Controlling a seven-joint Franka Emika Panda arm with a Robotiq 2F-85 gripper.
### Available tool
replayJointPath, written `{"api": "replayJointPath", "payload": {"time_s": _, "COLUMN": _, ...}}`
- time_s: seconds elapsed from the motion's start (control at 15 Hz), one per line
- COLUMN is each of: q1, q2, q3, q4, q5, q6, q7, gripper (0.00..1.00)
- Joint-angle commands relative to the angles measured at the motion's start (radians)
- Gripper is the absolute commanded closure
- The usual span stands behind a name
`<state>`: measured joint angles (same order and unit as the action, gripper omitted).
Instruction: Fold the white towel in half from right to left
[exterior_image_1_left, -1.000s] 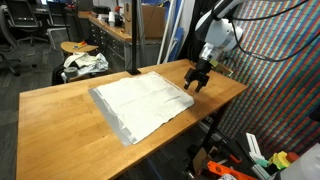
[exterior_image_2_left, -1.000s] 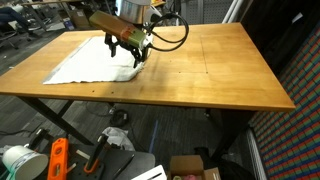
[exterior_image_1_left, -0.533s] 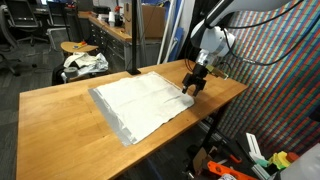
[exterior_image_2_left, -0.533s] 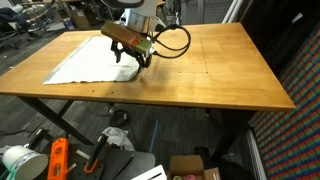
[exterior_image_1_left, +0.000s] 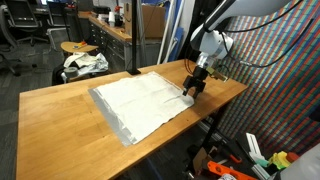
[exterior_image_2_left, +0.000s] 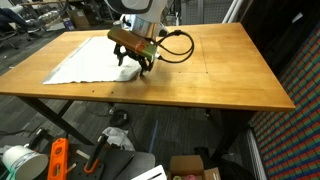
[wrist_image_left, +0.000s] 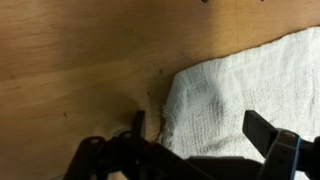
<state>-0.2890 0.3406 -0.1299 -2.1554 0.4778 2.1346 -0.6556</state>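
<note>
I hold my gripper (wrist_image_left: 200, 125), jaws spread, over a corner of the white towel (wrist_image_left: 240, 75) (grasp step); next I should lower and pinch.

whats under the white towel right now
Only the wooden table shows around the white towel, which lies flat on it with no obvious bump. The tabletop beneath is covered, so anything thin there cannot be seen.
</note>
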Motion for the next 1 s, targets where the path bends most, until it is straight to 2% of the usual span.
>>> {"api": "replayJointPath", "payload": {"time_s": 0.0, "q1": -0.039, "q2": 0.01, "q3": 0.027, "q4": 0.022, "q5": 0.024, "q6": -0.064, "q7": -0.065, "gripper": 0.0}}
{"api": "replayJointPath", "payload": {"time_s": 0.27, "q1": -0.049, "q2": 0.009, "q3": 0.027, "q4": 0.016, "q5": 0.03, "q6": -0.117, "q7": -0.113, "gripper": 0.0}}
{"api": "replayJointPath", "payload": {"time_s": 0.47, "q1": -0.053, "q2": 0.009, "q3": 0.03, "q4": 0.005, "q5": 0.095, "q6": -0.105, "q7": -0.122, "gripper": 0.0}}
{"api": "replayJointPath", "payload": {"time_s": 0.53, "q1": -0.052, "q2": 0.009, "q3": 0.03, "q4": 0.0, "q5": 0.12, "q6": -0.092, "q7": -0.12, "gripper": 0.24}}
{"api": "replayJointPath", "payload": {"time_s": 0.6, "q1": -0.05, "q2": 0.01, "q3": 0.029, "q4": -0.004, "q5": 0.145, "q6": -0.075, "q7": -0.118, "gripper": 0.26}}
{"api": "replayJointPath", "payload": {"time_s": 0.93, "q1": -0.037, "q2": 0.015, "q3": 0.02, "q4": -0.015, "q5": 0.197, "q6": -0.034, "q7": -0.118, "gripper": 0.64}}
